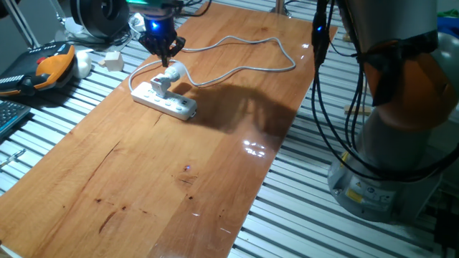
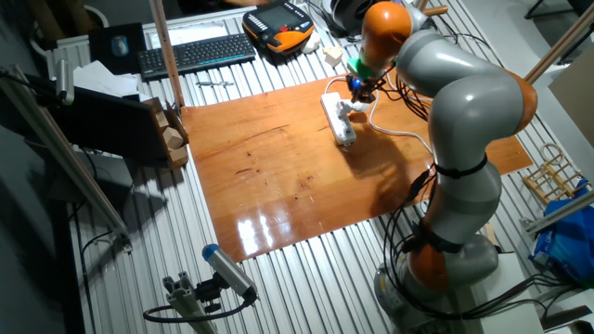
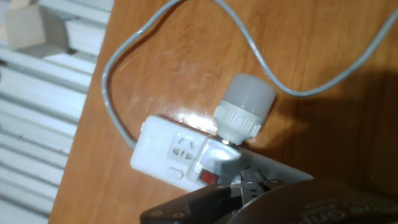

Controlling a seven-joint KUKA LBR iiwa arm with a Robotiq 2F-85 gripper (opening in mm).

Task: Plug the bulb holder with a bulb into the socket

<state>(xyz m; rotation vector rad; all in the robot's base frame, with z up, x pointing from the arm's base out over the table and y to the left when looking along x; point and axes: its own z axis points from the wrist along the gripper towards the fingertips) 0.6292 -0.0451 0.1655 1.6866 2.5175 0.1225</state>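
Insertion apparently done: small white bulb holder with round bulb (image 3: 239, 115) sits in long white power strip (image 3: 180, 155); black claw (image 1: 166, 51) above at twelve o'clock, jaw opening indiscernible; next, retreat upward.

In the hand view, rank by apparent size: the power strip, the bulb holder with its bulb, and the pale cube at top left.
1. Power strip, partly hidden.
2. Bulb holder with bulb.
3. Pale cube, farther off and cropped, so unsure.
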